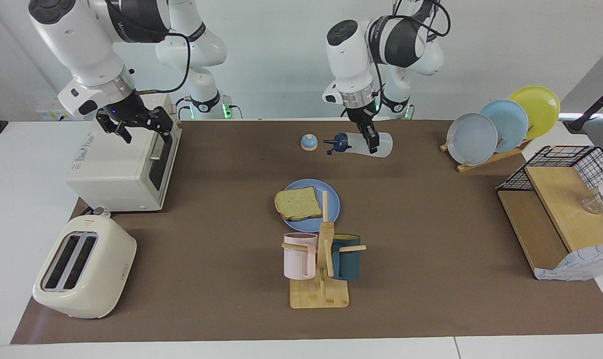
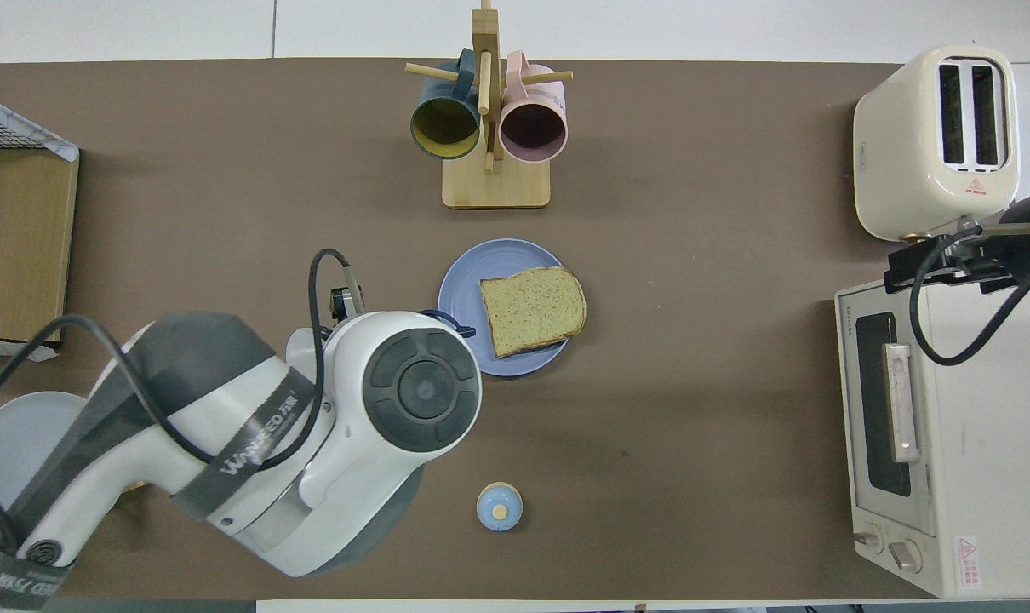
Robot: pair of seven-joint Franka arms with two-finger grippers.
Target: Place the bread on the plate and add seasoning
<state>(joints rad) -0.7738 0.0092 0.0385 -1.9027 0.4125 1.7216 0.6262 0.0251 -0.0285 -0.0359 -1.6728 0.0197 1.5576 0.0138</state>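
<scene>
Two grippers were in view. The left gripper (image 1: 372, 142) was clamped on the seasoning, a small translucent white plastic bottle (image 1: 369, 145) with a dark navy-blue cap, held tipped on its side with the cap pointing toward the small blue-domed bell (image 1: 309, 142), over the brown mat (image 1: 431, 209). In the overhead view the left arm hid the bottle. The right gripper (image 1: 134, 130) hung with its fingers spread and empty over the white toaster oven (image 1: 119, 169). Farther from the robots, the bread, a square tan-yellow slice (image 1: 297, 203) with a darker crust, lay on the round medium-blue plate (image 1: 331, 199). Farther still stood the wooden mug rack (image 1: 321, 279) with its pink and teal mugs.
</scene>
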